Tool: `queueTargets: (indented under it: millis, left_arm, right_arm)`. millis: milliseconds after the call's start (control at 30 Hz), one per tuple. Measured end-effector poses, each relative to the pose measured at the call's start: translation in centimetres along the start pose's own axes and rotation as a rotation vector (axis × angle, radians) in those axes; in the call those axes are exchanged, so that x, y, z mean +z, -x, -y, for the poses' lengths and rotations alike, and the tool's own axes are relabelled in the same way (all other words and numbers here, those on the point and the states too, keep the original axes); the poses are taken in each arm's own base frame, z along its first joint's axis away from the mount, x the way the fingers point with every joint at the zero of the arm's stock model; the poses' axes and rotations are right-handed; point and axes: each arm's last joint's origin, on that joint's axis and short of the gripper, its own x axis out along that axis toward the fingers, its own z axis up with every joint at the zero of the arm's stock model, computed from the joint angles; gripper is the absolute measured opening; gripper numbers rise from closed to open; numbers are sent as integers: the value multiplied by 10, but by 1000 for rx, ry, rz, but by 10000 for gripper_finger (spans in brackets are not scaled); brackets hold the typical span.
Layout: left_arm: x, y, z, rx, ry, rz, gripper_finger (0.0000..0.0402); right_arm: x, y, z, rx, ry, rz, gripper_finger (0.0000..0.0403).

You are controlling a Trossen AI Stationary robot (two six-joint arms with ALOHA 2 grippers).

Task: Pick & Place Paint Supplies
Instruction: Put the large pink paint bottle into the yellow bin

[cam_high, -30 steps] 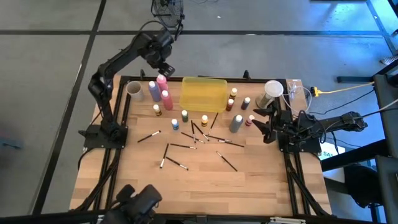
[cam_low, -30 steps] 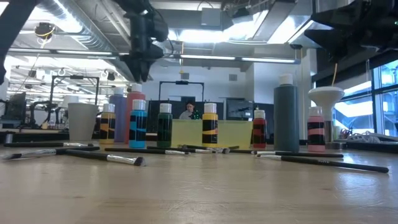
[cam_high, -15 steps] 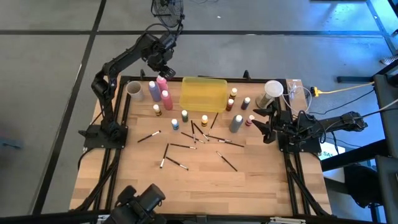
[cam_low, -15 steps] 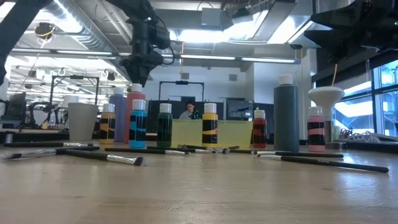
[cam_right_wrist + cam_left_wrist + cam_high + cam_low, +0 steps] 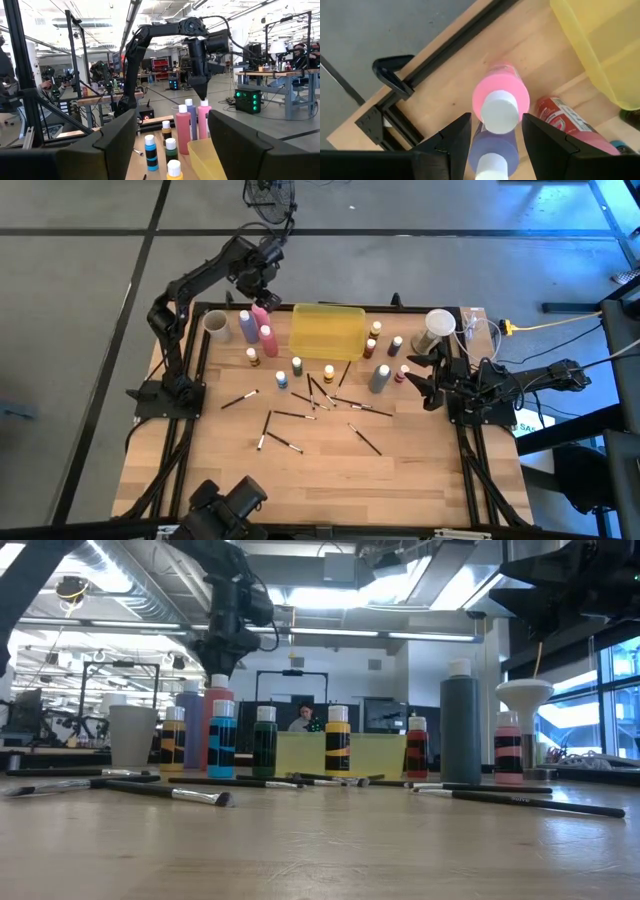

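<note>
Paint supplies crowd the far half of your table, none of them lifted. You have a tall pink squeeze bottle point(image 5: 260, 313) standing upright at the far left, just beside the translucent yellow tray point(image 5: 327, 330), with a second pink bottle point(image 5: 268, 340) in front of it and a purple one point(image 5: 247, 327) next to them. Your left gripper point(image 5: 264, 283) hangs straight over the first pink bottle; in the left wrist view its white cap point(image 5: 499, 111) sits in the gap between the two fingers point(image 5: 454, 140), which stand apart and clear of the cap, gripping nothing. In the low view you see that gripper's tip just above the cap.

A pale round cup point(image 5: 215, 323) stands left of the purple bottle. Small white-capped paint bottles point(image 5: 296, 366) are scattered in front of and to the right of the tray, and a tall grey squeeze bottle point(image 5: 379, 378) stands among those on the right. Thin dark brushes point(image 5: 283, 443) lie flat across the middle of the wooden table point(image 5: 320, 480).

Your right gripper point(image 5: 424, 381) waits high at the right edge, just beside a small red bottle point(image 5: 403, 373), its fingers spread wide and empty. Another pale cup point(image 5: 437, 328) stands behind it.
</note>
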Motion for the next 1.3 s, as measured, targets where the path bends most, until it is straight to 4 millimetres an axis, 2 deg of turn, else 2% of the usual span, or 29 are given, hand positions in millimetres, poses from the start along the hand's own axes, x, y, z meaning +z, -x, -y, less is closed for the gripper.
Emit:
queueTargets:
  millis: [267,500,700,933,1133,1300]
  left_arm:
    - [0,-22,-2,-33,-19,-17,169]
    - [-1,-23,-3,-34,-27,-19,158]
    - [-1,-23,-3,-31,-39,-20,117]
    - [-1,-23,-3,-13,-57,-20,117]
    - [1,-17,-3,9,-60,1,117]
    - [-3,10,-3,-1,-61,56,117]
  right_arm:
    - [0,0,0,0,6,1,247]
    - [0,0,1,-43,25,3,247]
    - [0,0,1,-50,27,0,247]
    - [0,0,1,-50,27,0,247]
    - [0,0,1,-50,29,-4,247]
    - [-1,0,2,-51,30,-7,247]
